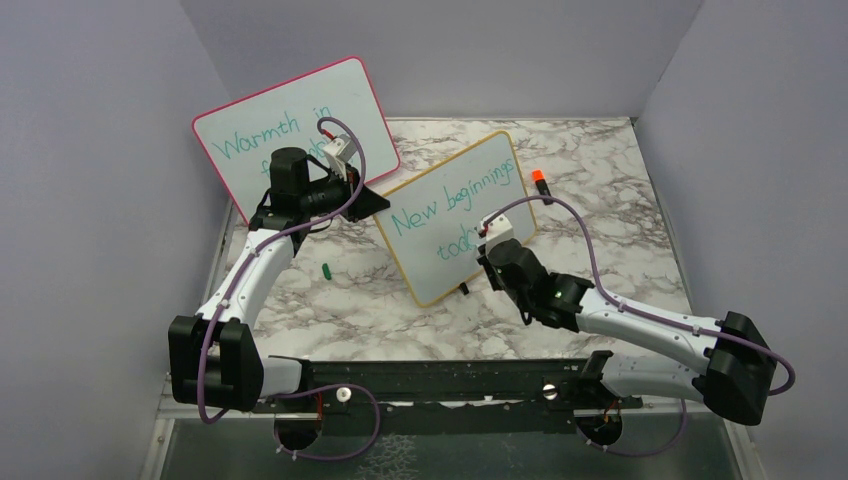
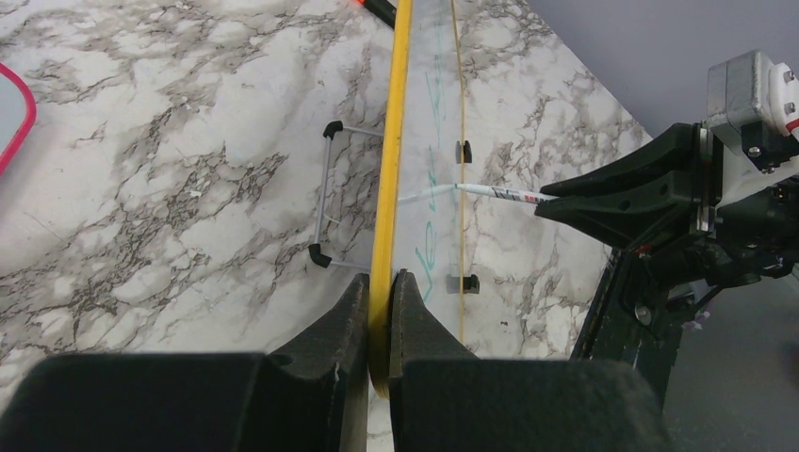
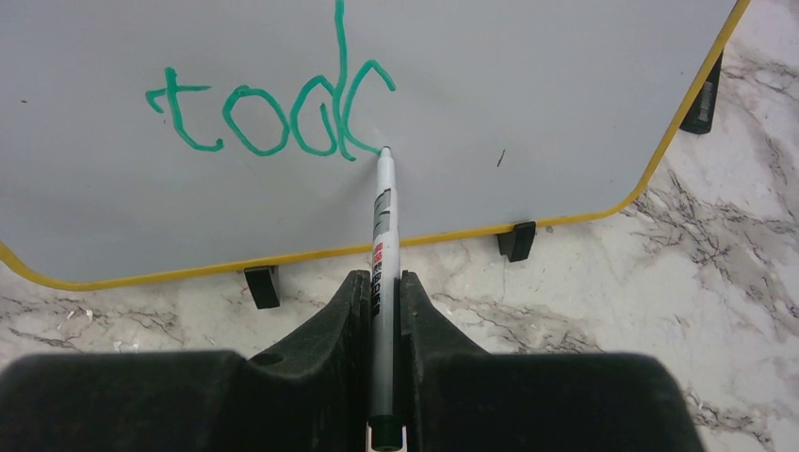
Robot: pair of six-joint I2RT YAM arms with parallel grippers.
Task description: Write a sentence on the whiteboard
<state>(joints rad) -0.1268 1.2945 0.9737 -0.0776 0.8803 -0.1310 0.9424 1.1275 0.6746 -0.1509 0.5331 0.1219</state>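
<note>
The whiteboard (image 1: 430, 270) with its yellow frame stands tilted at the table's middle. My left gripper (image 2: 380, 282) is shut on its yellow edge (image 2: 388, 188) at the board's left corner (image 1: 378, 205). The sentence (image 1: 452, 205) reads "New beginnings" over a partial second line in teal. In the right wrist view that line (image 3: 273, 118) shows "tod" and an unfinished letter. My right gripper (image 3: 382, 282) is shut on a white marker (image 3: 383, 217), and the marker's tip rests on the board just after the last stroke. The left wrist view shows the marker (image 2: 490, 191) meeting the board from the right.
A larger pink-framed whiteboard (image 1: 295, 125) reading "Warmth in" leans at the back left, partly behind my left arm. A small green cap (image 1: 327, 269) lies on the marble. An orange-tipped marker (image 1: 540, 180) lies behind the yellow board. A wire stand (image 2: 325, 198) props the board's back. Grey walls close three sides.
</note>
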